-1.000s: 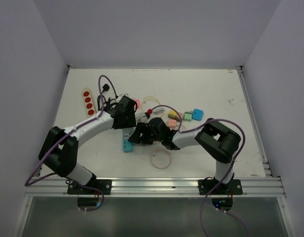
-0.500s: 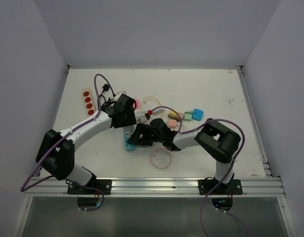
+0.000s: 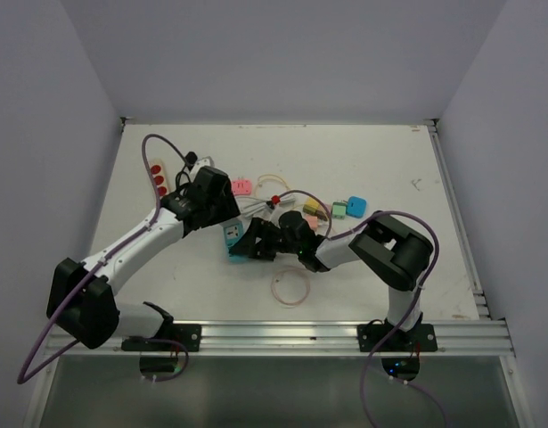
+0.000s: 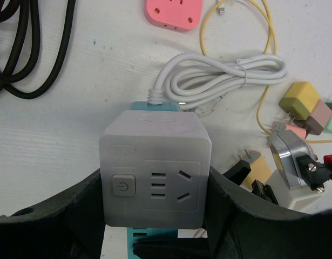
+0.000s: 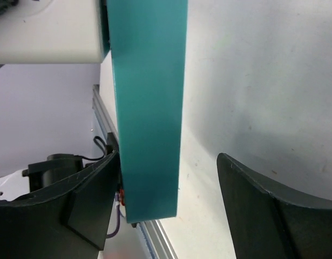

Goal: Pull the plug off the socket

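While the left pincer clamps the white cube by two opposite sides, its dark fingers press flat against both flanks. It is closed just to the cube's width. The cube's front face shows a power button and outlet slots. The cube sits on a teal strip, which peeks out behind and below it. A white cord, coiled and tied, leaves the strip's far end and lies on the surface.

The right pincer straddles the strip with its jaws parted wider than the strip. One finger touches the strip's side, while the other stands clear, with bare surface showing between it and the strip. So it grips nothing. In the right wrist view the cube lies against the strip's face at the far end. I cannot tell whether its pins are seated.

From above, the cube and strip lie left of centre, between the left pincer and the right pincer.

Nearby on the surface are a pink adapter, a black cable, a yellow wire and a yellow plug.
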Controlling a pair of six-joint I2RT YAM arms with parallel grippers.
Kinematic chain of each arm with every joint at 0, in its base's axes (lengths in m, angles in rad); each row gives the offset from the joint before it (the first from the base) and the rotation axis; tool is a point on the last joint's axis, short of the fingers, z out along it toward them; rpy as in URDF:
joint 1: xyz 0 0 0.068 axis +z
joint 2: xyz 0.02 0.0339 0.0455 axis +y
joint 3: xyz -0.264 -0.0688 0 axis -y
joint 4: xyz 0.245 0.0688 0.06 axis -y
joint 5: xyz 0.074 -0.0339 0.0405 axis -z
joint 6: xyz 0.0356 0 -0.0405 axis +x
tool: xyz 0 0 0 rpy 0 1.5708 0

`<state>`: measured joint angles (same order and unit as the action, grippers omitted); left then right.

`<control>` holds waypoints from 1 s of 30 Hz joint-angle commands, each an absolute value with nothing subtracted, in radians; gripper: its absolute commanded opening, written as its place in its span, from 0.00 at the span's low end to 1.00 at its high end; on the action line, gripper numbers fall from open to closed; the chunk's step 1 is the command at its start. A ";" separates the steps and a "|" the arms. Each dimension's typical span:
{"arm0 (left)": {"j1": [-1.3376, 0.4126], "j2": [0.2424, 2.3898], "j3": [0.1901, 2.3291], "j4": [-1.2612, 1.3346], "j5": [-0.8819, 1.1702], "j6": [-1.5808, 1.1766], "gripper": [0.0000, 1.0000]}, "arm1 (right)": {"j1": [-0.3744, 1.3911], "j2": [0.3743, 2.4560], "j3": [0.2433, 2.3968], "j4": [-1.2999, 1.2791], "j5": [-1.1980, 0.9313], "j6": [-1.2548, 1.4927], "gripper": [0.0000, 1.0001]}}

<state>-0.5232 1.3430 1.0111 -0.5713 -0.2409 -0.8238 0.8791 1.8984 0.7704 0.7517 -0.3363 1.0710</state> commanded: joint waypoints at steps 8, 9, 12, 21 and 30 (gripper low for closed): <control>-0.515 1.269 0.963 -0.403 -0.193 -0.903 0.00 | 0.877 1.864 0.799 0.799 -0.385 1.031 0.60; -0.515 1.267 0.963 -0.402 -0.192 -0.905 0.00 | 0.876 1.862 0.799 0.782 -0.380 1.029 0.56; -0.515 1.261 0.969 -0.402 -0.193 -0.899 0.00 | 0.861 1.864 0.781 0.781 -0.374 1.029 0.25; -0.509 1.229 1.014 -0.459 -0.244 -0.881 0.00 | 0.789 1.839 0.733 0.614 -0.305 1.019 0.00; -0.489 1.174 1.029 -0.427 -0.265 -0.815 0.00 | 0.732 1.839 0.715 0.486 -0.295 0.999 0.00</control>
